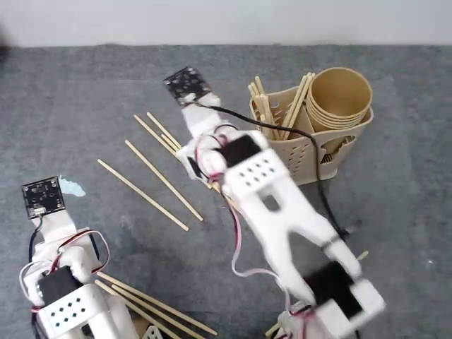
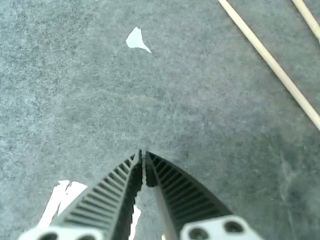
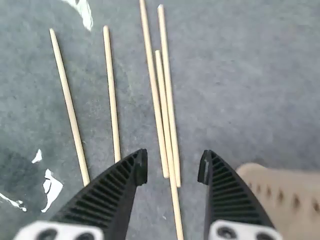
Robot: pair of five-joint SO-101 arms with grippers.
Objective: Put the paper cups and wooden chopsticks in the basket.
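A beige basket [image 1: 311, 152] at the back right holds a stack of paper cups [image 1: 342, 95] and several wooden chopsticks [image 1: 265, 106]. My right gripper [image 3: 173, 162] moves part open well above a bunch of three chopsticks [image 3: 162, 100] lying on the mat beside the basket's wall [image 3: 285, 195]. Two more chopsticks [image 3: 112, 95] lie apart to one side. In the high view these loose sticks [image 1: 162, 180] spread left of the right arm [image 1: 268, 198]. My left gripper [image 2: 143, 157] is shut and empty over bare mat, with two chopsticks [image 2: 270, 60] farther off.
Several more chopsticks [image 1: 155, 307] lie at the front edge next to the left arm [image 1: 63, 296]. A small pale scrap [image 1: 70, 187] lies on the grey mat [image 1: 106, 99]. The right arm's cable [image 1: 321, 191] runs past the basket.
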